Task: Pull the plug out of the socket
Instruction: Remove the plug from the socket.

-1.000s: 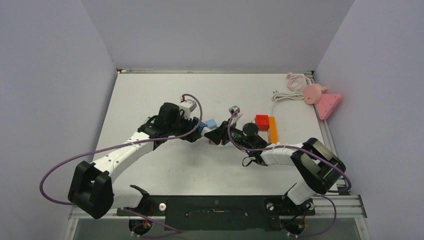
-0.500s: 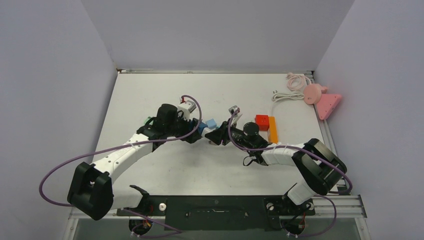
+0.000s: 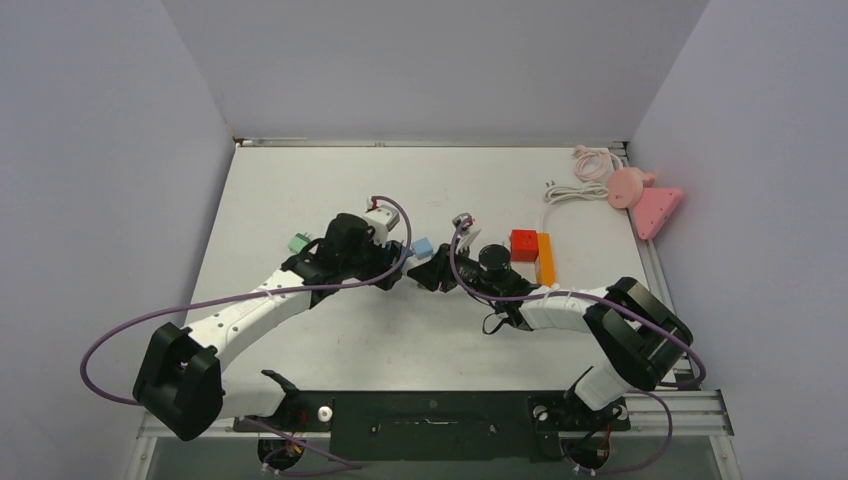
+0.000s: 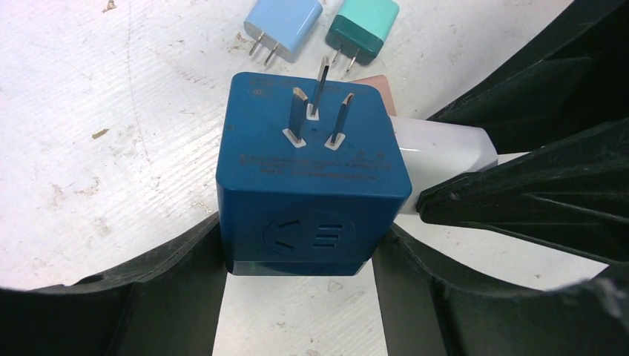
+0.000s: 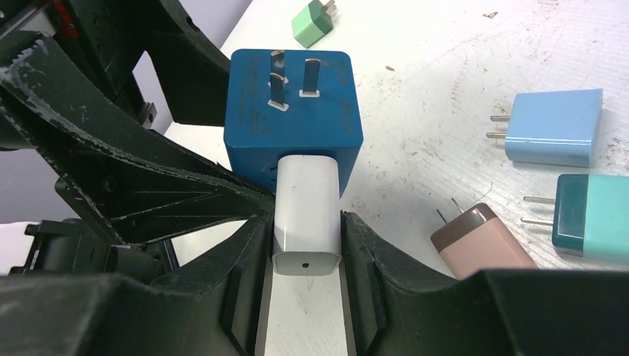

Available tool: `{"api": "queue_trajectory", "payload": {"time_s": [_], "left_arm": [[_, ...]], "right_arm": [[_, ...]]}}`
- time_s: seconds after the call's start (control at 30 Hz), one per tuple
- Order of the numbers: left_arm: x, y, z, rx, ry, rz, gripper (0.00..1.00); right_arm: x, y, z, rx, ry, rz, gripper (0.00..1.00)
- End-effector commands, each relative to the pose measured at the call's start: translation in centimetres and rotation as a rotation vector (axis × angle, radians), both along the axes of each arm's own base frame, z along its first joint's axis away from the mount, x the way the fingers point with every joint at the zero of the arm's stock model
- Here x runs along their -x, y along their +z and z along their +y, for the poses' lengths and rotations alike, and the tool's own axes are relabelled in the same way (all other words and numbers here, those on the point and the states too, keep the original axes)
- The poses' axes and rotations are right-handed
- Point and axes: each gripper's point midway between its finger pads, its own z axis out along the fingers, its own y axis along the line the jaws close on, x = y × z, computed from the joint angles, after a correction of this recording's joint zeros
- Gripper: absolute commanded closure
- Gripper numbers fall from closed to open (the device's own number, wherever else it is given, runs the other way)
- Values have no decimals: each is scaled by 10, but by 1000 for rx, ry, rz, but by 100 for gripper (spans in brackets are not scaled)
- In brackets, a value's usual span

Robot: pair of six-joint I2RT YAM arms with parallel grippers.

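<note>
Left hand (image 4: 300, 248) grips blue socket cube (image 4: 311, 185); white plug (image 4: 445, 152) in its side.

White arms (image 3: 255, 300), black joints, seemingly purple cables (image 3: 100, 340).

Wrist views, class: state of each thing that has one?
white plug: plugged into blue socket cube
blue socket cube: held, prongs bare
left gripper: closed on cube
right gripper: closed on plug
light blue plug: loose, unplugged
teal plug: loose, unplugged
brown plug: loose, unplugged
green plug: loose, unplugged
</note>
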Motion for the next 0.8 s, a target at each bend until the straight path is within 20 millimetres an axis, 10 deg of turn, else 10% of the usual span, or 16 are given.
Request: {"api": "queue_trajectory", "payload": {"time_s": [0.0, 0.77], "left_arm": [[-24, 30, 7, -35, 69, -124, 100], [-12, 55, -13, 185, -73, -103, 100]], "right_arm": [[-3, 35, 10, -35, -9, -82, 95], [-18, 10, -10, -27, -30, -25, 95]]}}
